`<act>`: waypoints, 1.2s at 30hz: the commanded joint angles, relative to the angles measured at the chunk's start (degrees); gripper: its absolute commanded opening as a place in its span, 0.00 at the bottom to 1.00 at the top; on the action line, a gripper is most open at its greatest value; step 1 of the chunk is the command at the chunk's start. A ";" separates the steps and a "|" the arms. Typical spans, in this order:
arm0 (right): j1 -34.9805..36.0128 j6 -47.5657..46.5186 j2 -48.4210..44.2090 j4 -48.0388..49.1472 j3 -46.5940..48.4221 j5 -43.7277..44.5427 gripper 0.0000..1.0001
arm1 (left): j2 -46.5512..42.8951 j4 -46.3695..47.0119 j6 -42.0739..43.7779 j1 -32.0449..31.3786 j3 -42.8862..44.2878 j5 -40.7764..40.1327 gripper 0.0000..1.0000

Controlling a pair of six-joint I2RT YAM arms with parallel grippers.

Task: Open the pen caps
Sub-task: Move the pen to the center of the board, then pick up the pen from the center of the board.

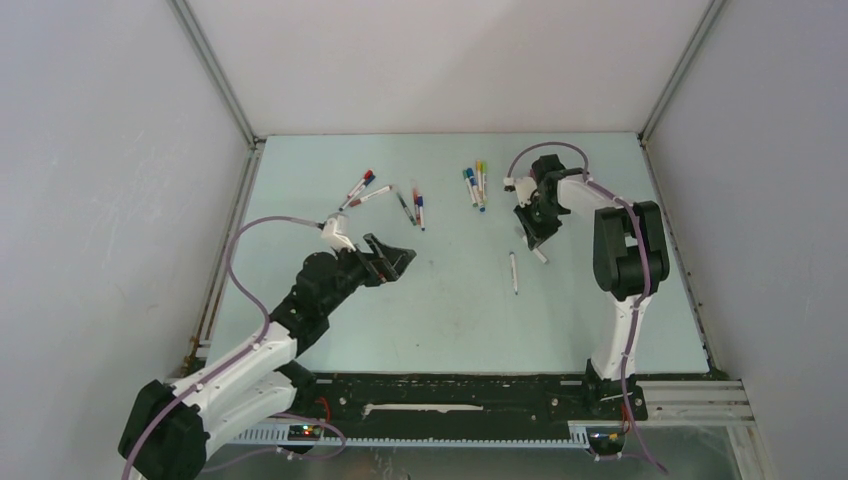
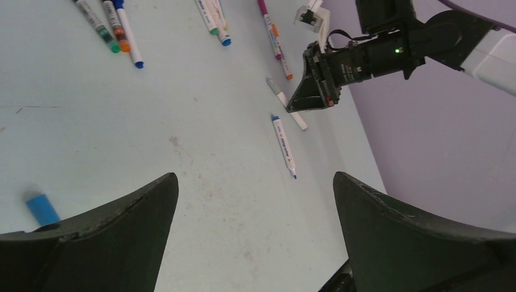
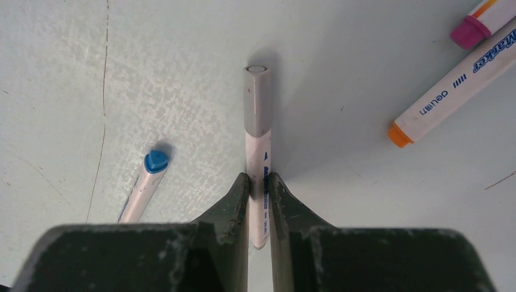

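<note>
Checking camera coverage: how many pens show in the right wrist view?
4. A grey-capped pen clamped in the right gripper, a blue-ended pen left of it, an orange-ended pen at right, a pink-capped pen top right. Others may lie outside this view.

Pale table (image 1: 450, 320): scattered pens (image 1: 476, 186), loose blue cap (image 2: 42, 208).

— Which caps can you see?

— A grey cap (image 3: 257, 100), still on its white pen, pointing away from my right pincer. Beside it, a blue-ended pen (image 3: 156, 162); orange (image 3: 398, 135) and magenta (image 3: 468, 31) ends lie to the right.

— Any loose?

— One blue cap (image 2: 42, 208) lies alone on the table.
</note>
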 commanded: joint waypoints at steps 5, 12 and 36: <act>0.22 -1.17 -0.54 0.55 -2.60 3.25 0.10 | 2.11 8.79 -3.06 0.39 -1.92 4.86 1.00; 0.18 -1.30 -0.67 0.50 -2.86 3.55 0.16 | 4.70 12.37 -5.26 0.33 -2.16 6.63 1.00; 0.47 -1.21 -1.36 0.21 -4.09 1.97 0.23 | 10.14 19.05 -8.98 -2.83 -2.01 8.38 1.00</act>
